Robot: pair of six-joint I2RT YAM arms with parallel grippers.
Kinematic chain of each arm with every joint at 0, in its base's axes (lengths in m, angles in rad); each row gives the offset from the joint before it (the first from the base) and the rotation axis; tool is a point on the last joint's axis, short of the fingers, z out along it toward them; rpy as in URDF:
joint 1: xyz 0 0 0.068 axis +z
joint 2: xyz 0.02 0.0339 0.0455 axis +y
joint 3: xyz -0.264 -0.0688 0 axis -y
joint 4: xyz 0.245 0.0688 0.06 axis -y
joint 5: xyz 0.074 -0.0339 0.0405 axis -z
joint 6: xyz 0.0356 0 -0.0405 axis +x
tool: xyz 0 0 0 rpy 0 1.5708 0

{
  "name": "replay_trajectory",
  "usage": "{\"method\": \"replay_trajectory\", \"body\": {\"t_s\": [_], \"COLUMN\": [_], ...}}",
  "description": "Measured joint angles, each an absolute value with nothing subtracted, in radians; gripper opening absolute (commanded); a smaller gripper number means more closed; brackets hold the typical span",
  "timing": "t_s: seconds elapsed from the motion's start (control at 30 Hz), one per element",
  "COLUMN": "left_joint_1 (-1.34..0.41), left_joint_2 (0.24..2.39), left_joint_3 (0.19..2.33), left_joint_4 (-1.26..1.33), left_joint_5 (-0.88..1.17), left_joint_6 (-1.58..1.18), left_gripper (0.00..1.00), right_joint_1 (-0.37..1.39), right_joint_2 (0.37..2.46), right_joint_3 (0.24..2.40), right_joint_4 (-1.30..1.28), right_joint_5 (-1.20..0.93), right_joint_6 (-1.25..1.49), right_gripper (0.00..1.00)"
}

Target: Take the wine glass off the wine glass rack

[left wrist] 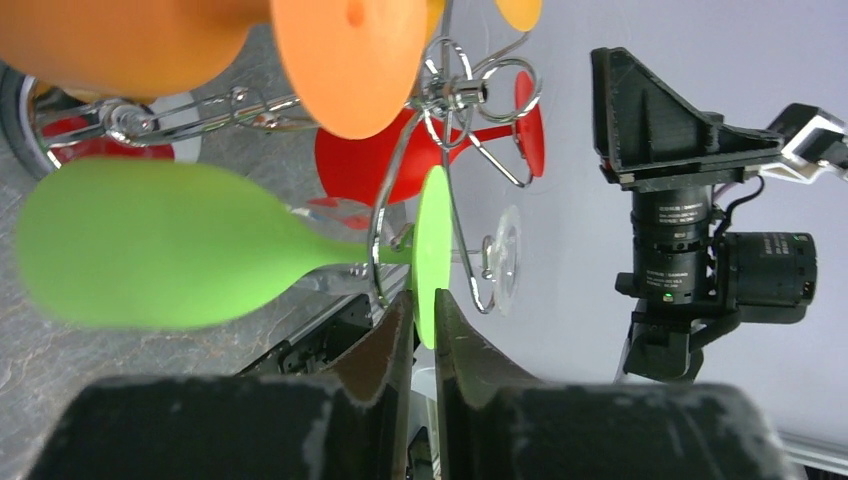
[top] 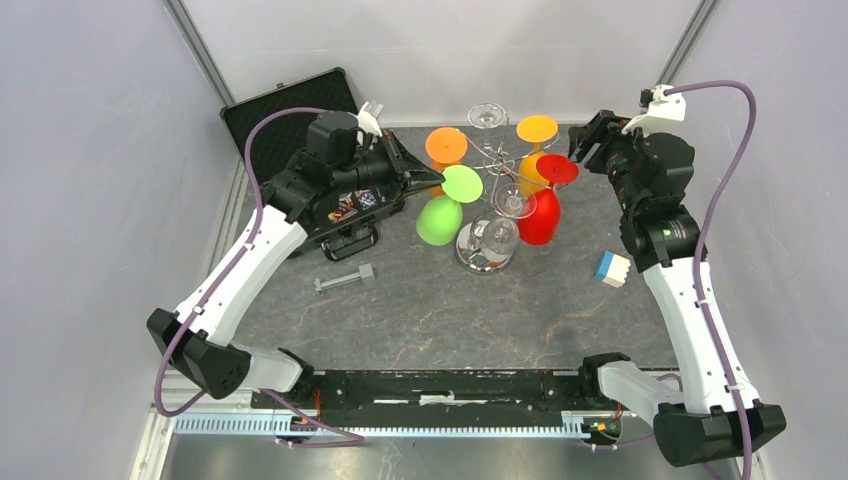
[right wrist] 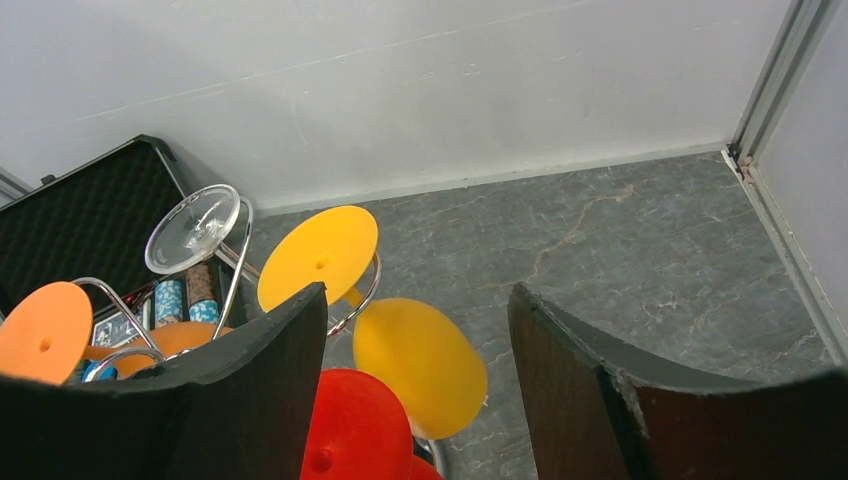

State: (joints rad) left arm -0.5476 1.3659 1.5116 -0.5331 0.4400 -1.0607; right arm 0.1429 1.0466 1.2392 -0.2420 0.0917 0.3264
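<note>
The left arm reaches level toward the wine glass rack (top: 487, 250), and the left gripper (left wrist: 422, 320) pinches the foot of the green wine glass (left wrist: 150, 245). The glass hangs bowl-down with its stem upright, seemingly in a hook. The right gripper (right wrist: 412, 305) hovers agape above the red wine glass (top: 540, 215).

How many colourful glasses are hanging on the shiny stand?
4. The green glass hangs near left, the orange glass far left, the yellow glass far right, the red glass near right. Clear ones hang too; no coloured one seems hidden.
</note>
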Motion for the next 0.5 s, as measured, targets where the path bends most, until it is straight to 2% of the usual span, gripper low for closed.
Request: {"method": "replay_trajectory", "body": {"t_s": [0.17, 0.5], "left_joint_1": [-0.548, -0.548], "left_joint_2": [1.366, 1.375], "left_joint_3": [1.512, 1.512], "left_joint_4": [-0.491, -0.479], "left_joint_5": [0.451, 0.461], "left_joint_6": [-1.061, -1.062], "left_gripper": [0.16, 0.27], "right_joint_1": [0.143, 0.143], "right_joint_2": [1.047, 1.047], "right_joint_3": [1.239, 1.228], "right_joint_4": [-0.242, -0.242], "right_joint_5": [0.099, 0.118], "right_joint_6": [0.326, 0.326], "right_gripper": [0.72, 0.72]}}
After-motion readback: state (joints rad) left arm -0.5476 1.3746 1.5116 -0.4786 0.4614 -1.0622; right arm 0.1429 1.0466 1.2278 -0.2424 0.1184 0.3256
